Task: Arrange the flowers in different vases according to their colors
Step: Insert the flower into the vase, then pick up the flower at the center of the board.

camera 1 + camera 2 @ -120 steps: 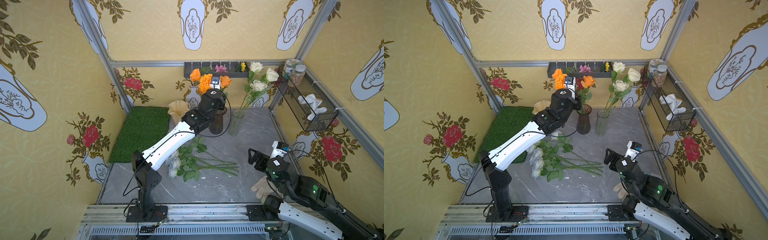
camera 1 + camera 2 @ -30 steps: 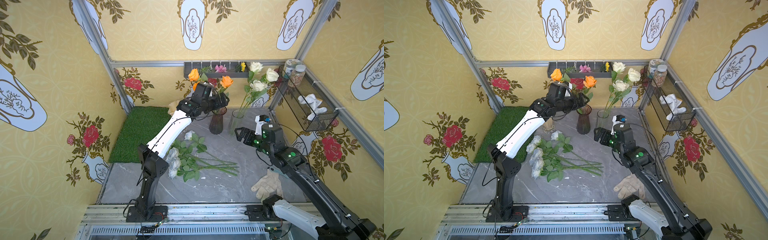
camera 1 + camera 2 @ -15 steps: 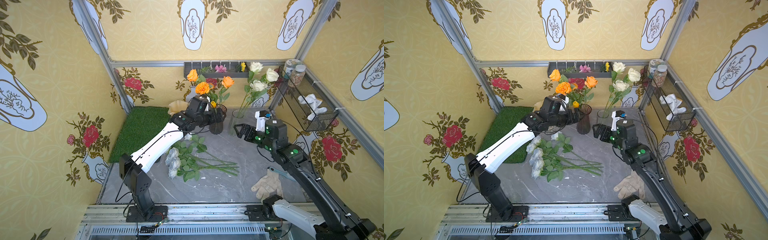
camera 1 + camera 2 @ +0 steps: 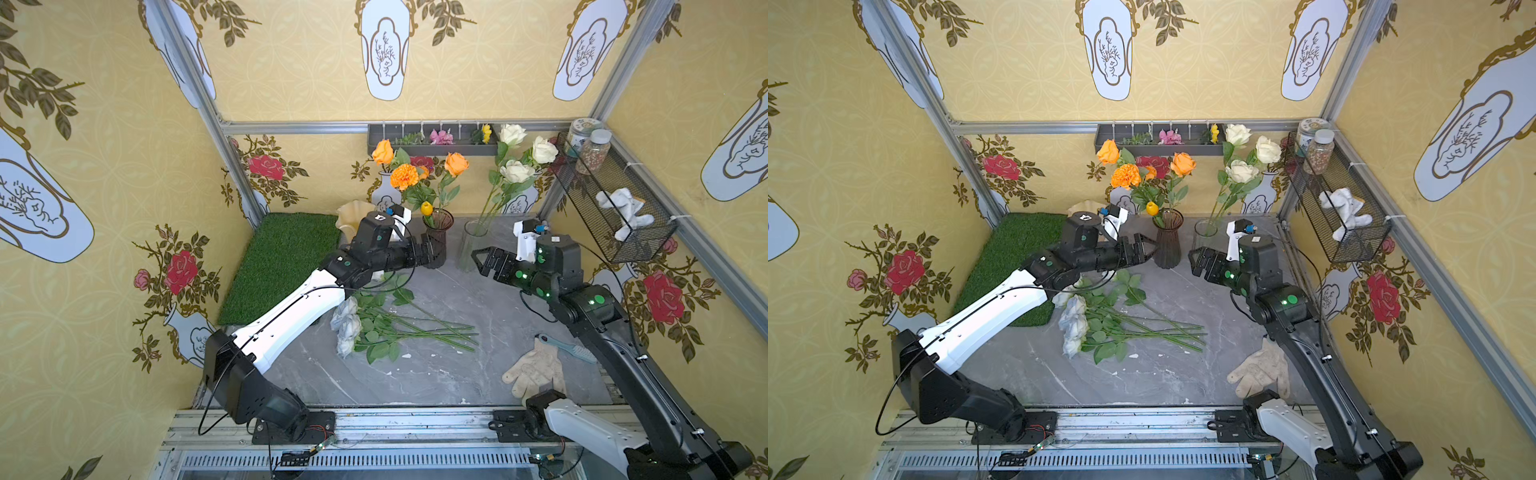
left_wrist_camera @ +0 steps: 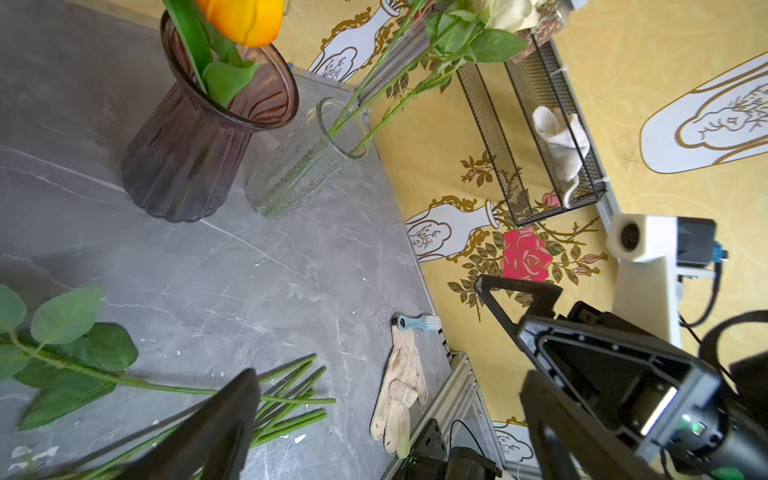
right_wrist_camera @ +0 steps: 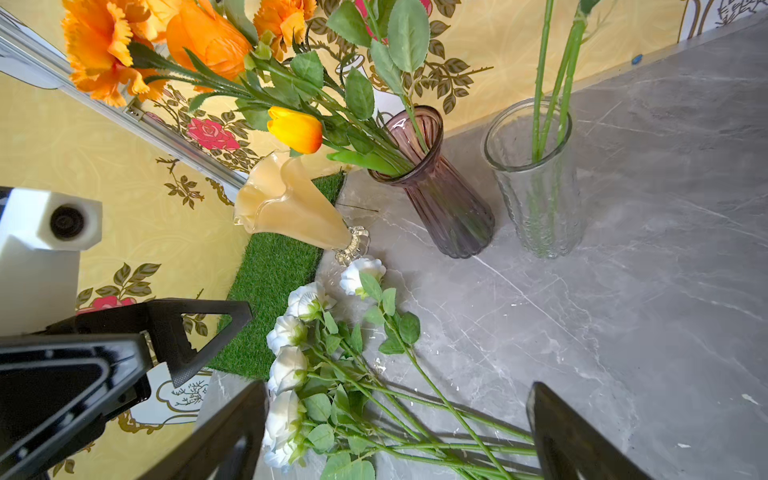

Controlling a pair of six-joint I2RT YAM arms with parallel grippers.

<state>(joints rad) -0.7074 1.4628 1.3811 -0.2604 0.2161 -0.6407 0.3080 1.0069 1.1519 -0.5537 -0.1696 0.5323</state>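
Top views, landmark: in both top views the dark purple ribbed glass vase [image 4: 440,235] stands upright on the grey marbled tabletop [image 4: 436,374]. It holds the orange roses and marigolds [image 4: 405,176] and one small yellow tulip [image 4: 426,208].
Top views, other vases: the clear glass cylinder vase [image 4: 469,249] stands just beside the purple vase, with the cream-white roses [image 4: 515,170] in it. The cream-amber glass vase with ruffled flared rim [image 4: 351,214] stands near the purple vase on its other side, half hidden by the left arm.
Top views, loose flowers: the pale blue-white roses [image 4: 348,322] lie bunched on the tabletop, in front of the purple vase and apart from it.
Top views, left gripper [image 4: 1144,251]: jaws spread and empty, tips just beside the purple vase's body; contact cannot be told.
Top views, right gripper [image 4: 1195,262]: jaws spread and empty, near the purple vase on the cylinder's side.
Left wrist view: purple vase and cylinder side by side; nothing between the left fingers.
Right wrist view: the amber vase is empty, beside the purple vase at the corner of the green turf mat [image 6: 274,270]. Pale blooms lie near its foot, stems crossing.
Step in hand: orange and cream look sorted; the pale roses are not yet placed.
Next move: probably close on one stem, lift it free of the tangle, turn it upright and feed it into the amber vase without tipping that narrow foot.
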